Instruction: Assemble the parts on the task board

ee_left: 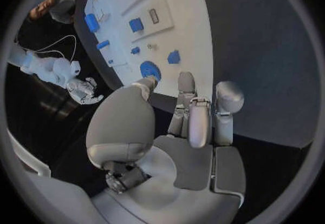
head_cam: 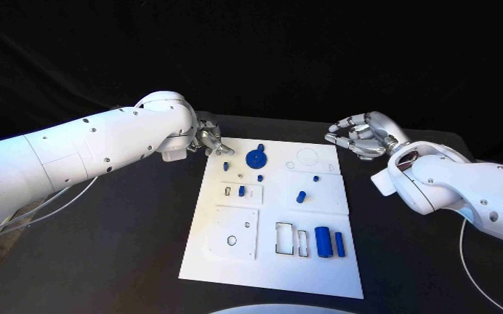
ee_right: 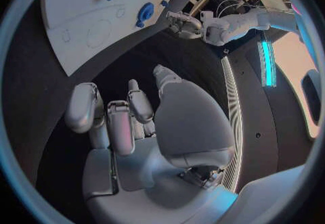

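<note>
- The left hand (head_cam: 210,142) hovers just off the far left corner of the task board (head_cam: 236,259), fingers loosely curled and slightly apart, with nothing in them; its wrist view shows a bare palm.
- The right hand (head_cam: 360,137) hangs just beyond the far right corner of the board, fingers bent inward but apart, also holding nothing.
- The round blue gear (head_cam: 256,158) sits on the far part of the board, apparently already seated, a short stub pointing away from the robot.
- Small blue parts (head_cam: 301,197) stand near the board's middle; whether each is fully in its socket I cannot tell.
- Two blue cylinders (head_cam: 329,243) lie side by side toward the near right, long axes running from the robot toward the far edge, just beside an open rectangular slot (head_cam: 284,239).
- By my reading the task is at an early or middle stage: the cylinders lie loose, and the slot and a round hole (head_cam: 232,240) stay unfilled.
</note>
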Controlling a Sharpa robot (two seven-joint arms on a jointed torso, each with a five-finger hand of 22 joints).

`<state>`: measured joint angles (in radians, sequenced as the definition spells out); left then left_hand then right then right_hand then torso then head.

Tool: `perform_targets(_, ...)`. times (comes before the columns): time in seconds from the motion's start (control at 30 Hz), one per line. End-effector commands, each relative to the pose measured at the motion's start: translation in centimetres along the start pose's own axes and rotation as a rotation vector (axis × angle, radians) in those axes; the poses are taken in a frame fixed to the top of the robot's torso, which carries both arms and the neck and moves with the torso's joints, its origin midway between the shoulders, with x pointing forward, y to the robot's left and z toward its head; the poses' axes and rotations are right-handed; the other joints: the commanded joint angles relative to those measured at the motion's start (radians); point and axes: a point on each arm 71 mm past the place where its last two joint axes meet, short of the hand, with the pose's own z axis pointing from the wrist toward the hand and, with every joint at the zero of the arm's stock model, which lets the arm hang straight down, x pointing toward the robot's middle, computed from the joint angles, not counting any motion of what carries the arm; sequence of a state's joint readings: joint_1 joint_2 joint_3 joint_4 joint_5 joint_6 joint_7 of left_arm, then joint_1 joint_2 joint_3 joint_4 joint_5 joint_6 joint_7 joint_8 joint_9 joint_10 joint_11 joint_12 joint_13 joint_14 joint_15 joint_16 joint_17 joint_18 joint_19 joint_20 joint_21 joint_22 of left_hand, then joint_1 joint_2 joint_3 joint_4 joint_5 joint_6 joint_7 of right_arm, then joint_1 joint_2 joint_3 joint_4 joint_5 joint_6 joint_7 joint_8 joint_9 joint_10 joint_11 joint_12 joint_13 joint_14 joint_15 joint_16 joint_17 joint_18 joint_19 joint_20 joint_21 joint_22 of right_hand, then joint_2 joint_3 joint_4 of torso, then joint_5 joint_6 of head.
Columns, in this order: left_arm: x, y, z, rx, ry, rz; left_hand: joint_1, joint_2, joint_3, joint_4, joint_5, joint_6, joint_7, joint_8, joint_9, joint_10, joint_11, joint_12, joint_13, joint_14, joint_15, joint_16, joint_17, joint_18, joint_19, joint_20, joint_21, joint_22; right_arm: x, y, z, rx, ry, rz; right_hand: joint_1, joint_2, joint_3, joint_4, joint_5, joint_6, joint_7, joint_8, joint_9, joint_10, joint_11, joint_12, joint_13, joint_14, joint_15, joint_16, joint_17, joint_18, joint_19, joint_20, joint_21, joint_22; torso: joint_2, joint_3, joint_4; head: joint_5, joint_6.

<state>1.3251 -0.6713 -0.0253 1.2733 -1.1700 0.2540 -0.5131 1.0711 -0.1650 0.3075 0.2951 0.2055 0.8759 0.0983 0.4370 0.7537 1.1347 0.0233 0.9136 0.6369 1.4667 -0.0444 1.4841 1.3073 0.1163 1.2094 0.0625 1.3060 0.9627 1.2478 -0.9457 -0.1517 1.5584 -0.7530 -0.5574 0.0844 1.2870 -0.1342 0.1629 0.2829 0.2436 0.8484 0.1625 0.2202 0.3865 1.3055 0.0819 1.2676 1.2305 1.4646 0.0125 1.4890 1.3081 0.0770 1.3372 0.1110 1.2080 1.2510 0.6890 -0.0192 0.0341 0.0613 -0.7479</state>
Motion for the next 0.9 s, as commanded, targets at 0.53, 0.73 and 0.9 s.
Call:
perform_targets(0.53,1.4,-0.4,1.3,-0.016,0.106,0.051,-0.005,0.021,-0.014,0.0,0.002,0.046,-0.01,0.012,-0.001,0.038,-0.009,0.043,0.052,0.054,-0.001,0.003,0.076,0.001,0.011,0.003,0.007,0.024,0.2,0.1,0.1,-0.009,0.007,-0.003,-0.007,-0.002,-0.003,0.005,-0.004,-0.005,0.002,0.004,0.002,-0.006,-0.002,-0.003,0.0,0.047,-0.007,-0.004,0.013,0.019,-0.005,-0.001,-0.005,0.001,-0.001,0.0021,-0.001,0.003,-0.01)
perform_targets(0.73,1.7,-0.5,1.4,-0.016,0.125,0.051,-0.001,0.027,-0.012,-0.001,0.003,0.055,-0.015,0.018,0.002,0.044,-0.013,0.047,0.056,0.055,-0.004,0.004,0.077,0.0,0.015,0.001,0.009,0.028,0.2,0.1,0.1,-0.009,0.007,-0.003,-0.006,0.002,-0.005,0.004,-0.004,-0.007,0.002,0.007,0.002,-0.007,-0.002,-0.005,-0.002,0.047,-0.007,-0.005,0.012,0.02,-0.006,-0.001,-0.008,-0.001,-0.001,0.0021,-0.0011,0.001,-0.012)
perform_targets(0.9,1.8,-0.5,1.5,-0.016,0.131,0.05,0.007,0.03,-0.009,-0.002,0.004,0.058,-0.017,0.021,0.004,0.047,-0.015,0.049,0.058,0.055,-0.006,0.004,0.078,0.0,0.016,0.0,0.01,0.03,0.2,0.1,0.1,-0.009,0.007,-0.003,-0.006,0.002,-0.005,0.004,-0.004,-0.007,0.002,0.007,0.002,-0.007,-0.002,-0.005,-0.002,0.047,-0.007,-0.005,0.012,0.02,-0.006,-0.001,-0.008,-0.001,-0.001,0.0017,-0.0006,0.002,-0.012)
